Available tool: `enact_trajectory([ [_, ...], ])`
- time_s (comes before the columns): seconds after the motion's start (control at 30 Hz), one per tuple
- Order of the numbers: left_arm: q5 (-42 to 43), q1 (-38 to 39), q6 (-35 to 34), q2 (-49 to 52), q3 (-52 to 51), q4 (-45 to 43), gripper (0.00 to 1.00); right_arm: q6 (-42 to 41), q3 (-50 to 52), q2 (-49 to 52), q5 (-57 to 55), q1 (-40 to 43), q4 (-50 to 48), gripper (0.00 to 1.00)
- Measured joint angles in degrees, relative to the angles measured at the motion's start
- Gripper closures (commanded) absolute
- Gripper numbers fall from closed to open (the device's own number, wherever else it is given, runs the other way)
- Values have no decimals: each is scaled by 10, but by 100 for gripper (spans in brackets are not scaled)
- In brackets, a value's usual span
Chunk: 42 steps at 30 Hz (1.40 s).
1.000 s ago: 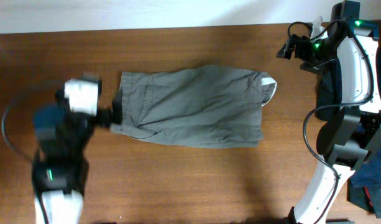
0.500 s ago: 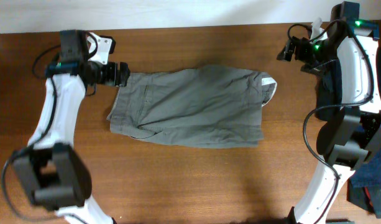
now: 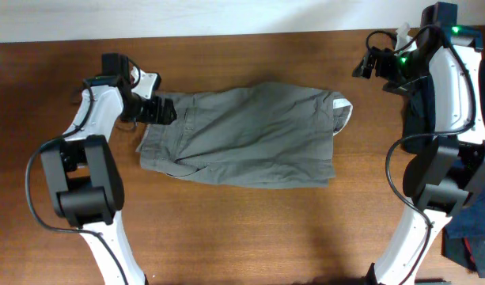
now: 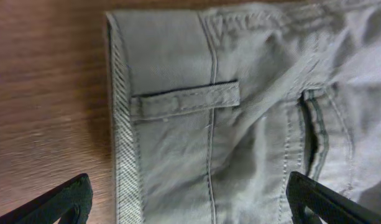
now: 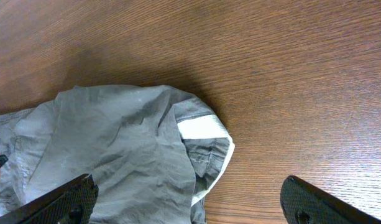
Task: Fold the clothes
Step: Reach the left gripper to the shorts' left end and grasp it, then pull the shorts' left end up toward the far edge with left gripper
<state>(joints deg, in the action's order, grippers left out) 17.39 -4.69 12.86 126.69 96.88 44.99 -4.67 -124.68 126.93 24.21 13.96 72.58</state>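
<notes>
Grey-olive shorts (image 3: 250, 134) lie flat on the counter (image 3: 226, 229), about mid-counter. Their long axis runs side to side across the overhead view: waistband toward the left arm (image 3: 100, 103), pale leg hem toward the right arm (image 3: 448, 71). Left jaws sit at the far corner of the waistband end, spread wide and holding nothing. In the left wrist view both tips sit at the bottom corners, with the waistband edge and a stitched tab (image 4: 184, 99) straight ahead between them. Whether the tips touch cloth, cannot tell. Right jaws also wide open and empty, hovering off the cloth, beyond the leg hem end and toward the far edge. The right wrist view shows bare wood between the tips and the leg hem corner ahead of them. Judgement: the left arm is the nearer by far and lined up on its corner. The right must close on the leg hem before any lengthwise fold. The waistband corner lies square to the left jaws, so a short drop and pinch should catch it.
</notes>
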Motion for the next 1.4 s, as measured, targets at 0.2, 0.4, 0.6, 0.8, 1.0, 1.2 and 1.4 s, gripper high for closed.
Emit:
enact_trajectory([
  [0.2,15,-10,0,7,0,9,1,2,0,0,0,0,1,1],
  [0.4,50,-21,2,23,15,52,1,2,0,0,0,0,4,1],
  [0.6,125,-22,2,34,26,90,1,2,0,0,0,0,7,1],
  [0.8,156,-7,1,40,26,144,35,2,0,0,0,0,7,1],
  [1.0,154,1,1,56,21,144,89,2,0,0,0,0,7,1],
  [1.2,156,2,-2,62,19,137,99,2,0,0,0,0,8,1],
  [1.4,135,1,-29,61,19,140,99,2,0,0,0,0,10,2],
])
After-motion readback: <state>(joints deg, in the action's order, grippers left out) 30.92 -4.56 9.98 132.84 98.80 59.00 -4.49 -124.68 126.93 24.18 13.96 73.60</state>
